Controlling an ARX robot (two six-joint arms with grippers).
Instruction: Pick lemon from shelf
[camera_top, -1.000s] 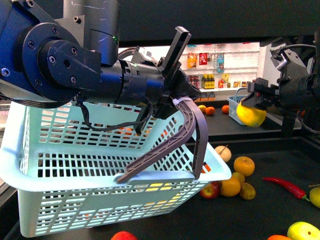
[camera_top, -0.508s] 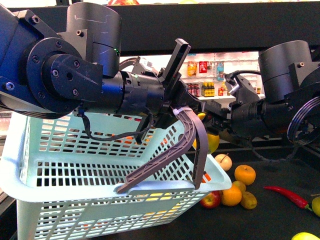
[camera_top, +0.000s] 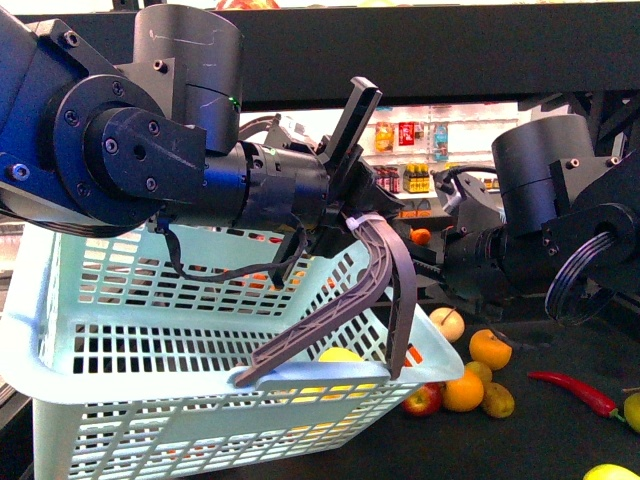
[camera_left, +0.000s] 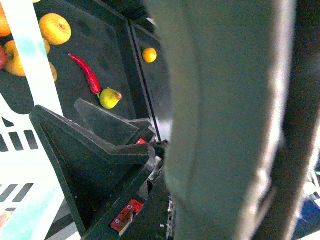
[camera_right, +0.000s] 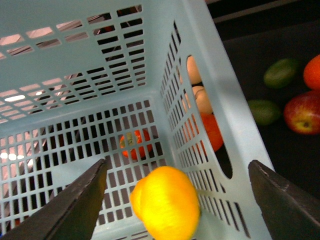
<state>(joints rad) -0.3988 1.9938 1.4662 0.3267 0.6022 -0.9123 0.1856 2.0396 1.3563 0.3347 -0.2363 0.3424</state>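
While left gripper (camera_top: 352, 208) clamps the basket handle (camera_top: 385, 262) at frame centre, right gripper (camera_right: 177, 164) is spread wide, holding nothing; lemon (camera_right: 165, 202) is inside the basket (camera_top: 150, 360), behind its front rim, lower centre.

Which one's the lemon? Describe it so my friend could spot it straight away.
Find the big pale-blue slotted basket. Inside it, near a corner, is the lemon. It is bright yellow and smooth, and it is inside the basket, unlike the orange-red fruit that shows only through the slotted wall behind it.
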